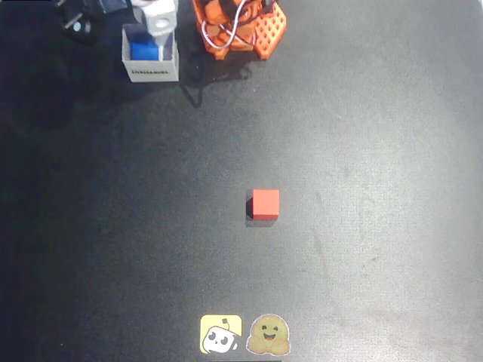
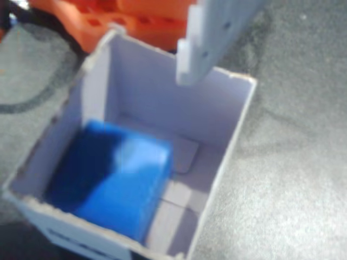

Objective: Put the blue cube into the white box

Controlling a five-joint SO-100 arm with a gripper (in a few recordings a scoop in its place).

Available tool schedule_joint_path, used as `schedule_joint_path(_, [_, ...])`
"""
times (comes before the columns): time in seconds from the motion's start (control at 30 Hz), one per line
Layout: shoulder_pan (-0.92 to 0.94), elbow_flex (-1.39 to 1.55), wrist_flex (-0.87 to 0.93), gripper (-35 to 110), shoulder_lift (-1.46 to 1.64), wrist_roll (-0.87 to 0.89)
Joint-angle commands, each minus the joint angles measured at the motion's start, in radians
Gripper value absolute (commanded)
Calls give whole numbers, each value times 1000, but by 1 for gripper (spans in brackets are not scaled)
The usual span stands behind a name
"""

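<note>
Inside the white box, against its lower-left corner in the wrist view, we see the blue cube resting on the box floor, touching or nearly touching the left wall, with bare floor to its right. We note one pale finger of the gripper above the far wall, clear of the cube; the second finger is out of frame, but the claw is apart. From the overhead view, the white box sits near the top left of the dark table, dark lettering on its near wall, the blue cube visible inside, the gripper over it. Beside the box stands the orange arm base. We log a red cube well apart at mid-table, and two stickers at the bottom edge.
</note>
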Motion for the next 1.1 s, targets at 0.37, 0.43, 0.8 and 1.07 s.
schedule_joint_path(0.37, [-425,-172,-156,0,23,-403])
schedule_joint_path(0.43, [-589,-189,-196,0,25,-411])
schedule_joint_path(0.8, [-1206,71,-337,0,445,-313])
schedule_joint_path(1.07, [-1319,273,-387,0,627,-204])
